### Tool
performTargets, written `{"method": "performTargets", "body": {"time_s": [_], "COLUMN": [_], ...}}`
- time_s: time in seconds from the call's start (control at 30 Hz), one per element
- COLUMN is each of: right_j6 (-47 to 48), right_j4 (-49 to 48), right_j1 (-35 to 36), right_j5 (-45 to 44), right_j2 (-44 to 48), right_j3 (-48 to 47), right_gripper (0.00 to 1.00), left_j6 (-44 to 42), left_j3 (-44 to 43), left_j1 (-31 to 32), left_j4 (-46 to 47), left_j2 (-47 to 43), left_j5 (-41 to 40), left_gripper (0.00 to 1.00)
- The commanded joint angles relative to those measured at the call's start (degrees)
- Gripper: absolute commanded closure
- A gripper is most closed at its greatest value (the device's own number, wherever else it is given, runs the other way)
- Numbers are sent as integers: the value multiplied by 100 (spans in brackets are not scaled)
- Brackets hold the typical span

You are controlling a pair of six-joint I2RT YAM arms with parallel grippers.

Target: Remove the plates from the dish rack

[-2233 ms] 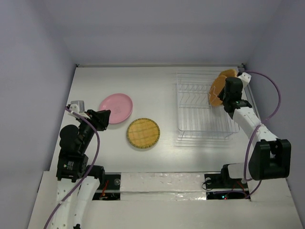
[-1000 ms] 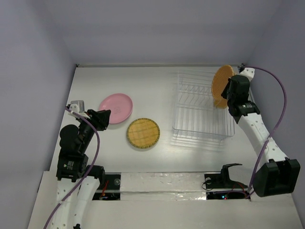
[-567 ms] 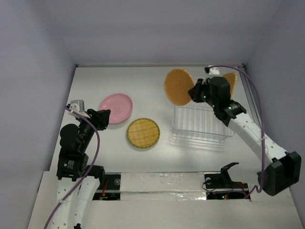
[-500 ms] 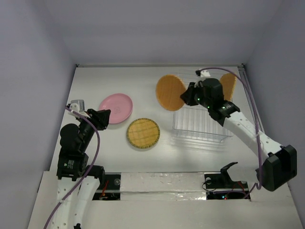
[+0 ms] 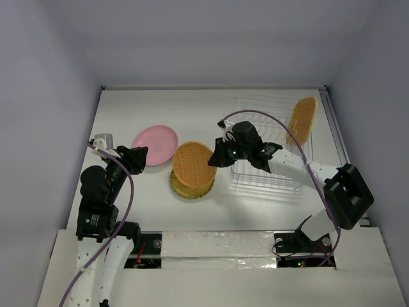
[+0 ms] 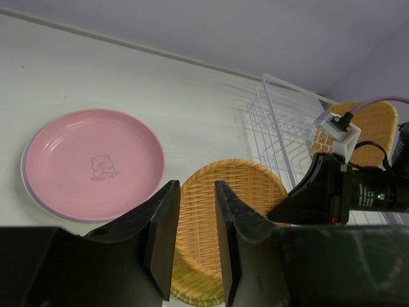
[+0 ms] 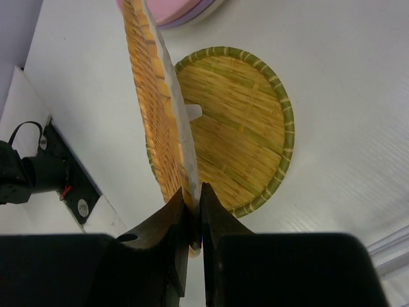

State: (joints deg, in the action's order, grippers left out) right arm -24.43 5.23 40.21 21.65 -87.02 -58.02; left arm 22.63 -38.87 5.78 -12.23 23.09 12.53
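My right gripper is shut on the rim of a round orange woven plate. It holds the plate tilted on edge just above a flat green-rimmed woven plate on the table. In the right wrist view the jaws pinch the held plate over the green-rimmed plate. A pink plate lies flat to the left, with a lavender rim showing under it. The white wire dish rack holds one more orange plate upright. My left gripper is open and empty.
The rack stands at the right, close to the right wall. The right arm stretches over the rack's left part. A white cover strip runs along the near table edge. Walls close the table on the left, back and right.
My right gripper lifted the orange woven plate out of the rack, carried it left and lowered it over the green-rimmed plate. The left arm has not moved.
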Motion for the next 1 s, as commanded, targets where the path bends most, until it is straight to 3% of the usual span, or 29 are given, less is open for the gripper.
{"method": "performTargets", "body": {"time_s": [0.0,0.47,0.6,0.63,0.7,0.77,0.97], "right_j6": [-150,8,131,148,236,315,464], "right_j4": [-568,-331,-41,125,276,364,706], "right_j1": [48,101,101,101,101,101,154], "right_j5": [366,675,236,95,-231,-397,-1125], "right_j2": [-77,-693,-746,-763,-755,-650,-202], "right_j3": [-95,-209,-298,-332,-411,-421,-552], "right_gripper": [95,86,68,60,57,47,29], "left_j6": [-40,-31,-31,-40,-40,-40,-22], "left_j3": [55,55,55,55,55,47,55], "left_j1": [-33,-33,-33,-33,-33,-33,-33], "left_j4": [283,291,291,291,283,282,274], "left_j2": [2,-50,-68,-68,-77,-85,-94], "left_j5": [47,39,47,47,47,47,30], "left_gripper": [74,74,74,74,74,74,74]}}
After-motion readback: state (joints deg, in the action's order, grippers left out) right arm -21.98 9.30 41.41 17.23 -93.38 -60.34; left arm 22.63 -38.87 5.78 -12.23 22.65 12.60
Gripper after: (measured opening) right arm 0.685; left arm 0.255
